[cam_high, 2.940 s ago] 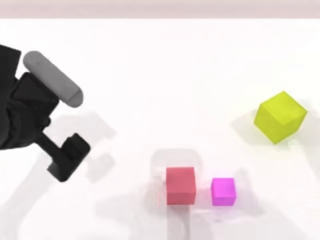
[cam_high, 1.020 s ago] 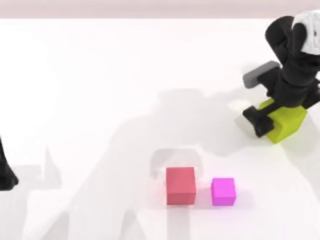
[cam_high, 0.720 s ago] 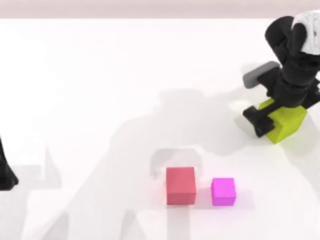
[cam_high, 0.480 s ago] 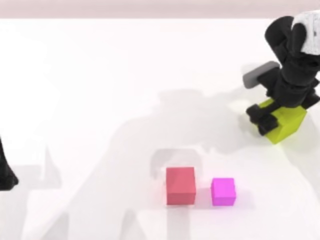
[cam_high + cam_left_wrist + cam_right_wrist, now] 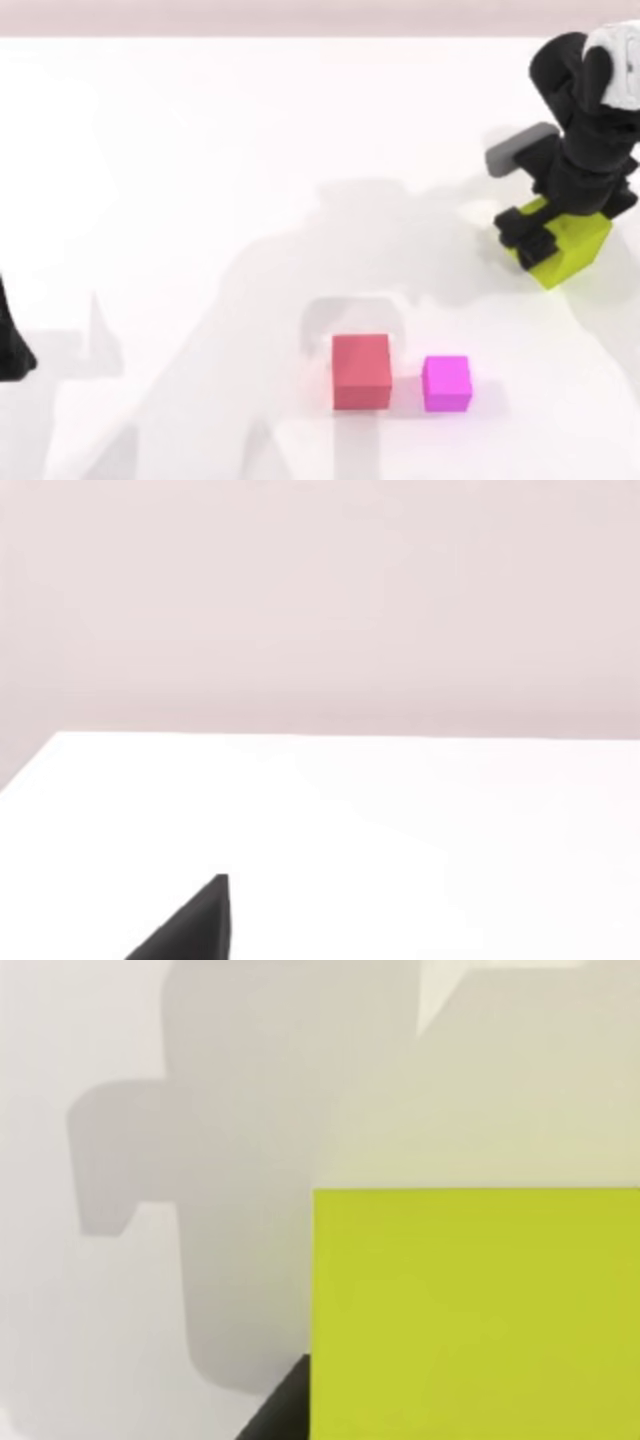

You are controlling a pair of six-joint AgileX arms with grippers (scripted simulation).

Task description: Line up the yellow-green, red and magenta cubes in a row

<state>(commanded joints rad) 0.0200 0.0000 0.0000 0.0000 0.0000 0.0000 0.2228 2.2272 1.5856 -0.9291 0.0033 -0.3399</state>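
Observation:
The yellow-green cube (image 5: 575,250) sits at the far right of the table, and it fills the lower right part of the right wrist view (image 5: 470,1310). My right gripper (image 5: 560,225) is down over it and shut on it, with one black finger (image 5: 285,1415) pressed flat against the cube's side. The pinkish-red cube (image 5: 361,371) and the smaller magenta cube (image 5: 446,383) stand side by side near the front, a small gap between them. My left arm (image 5: 8,345) is parked at the left edge. One of its fingers (image 5: 195,930) shows far to one side, so that gripper is open and holds nothing.
The white table (image 5: 250,150) ends at a back edge (image 5: 320,38) against a pale wall. The right arm's grey wrist part (image 5: 520,147) juts out beside the yellow-green cube.
The left arm withdrew to the left edge and the right arm came down onto the yellow-green cube. Over the last second the right gripper's visible finger closed in against the cube.

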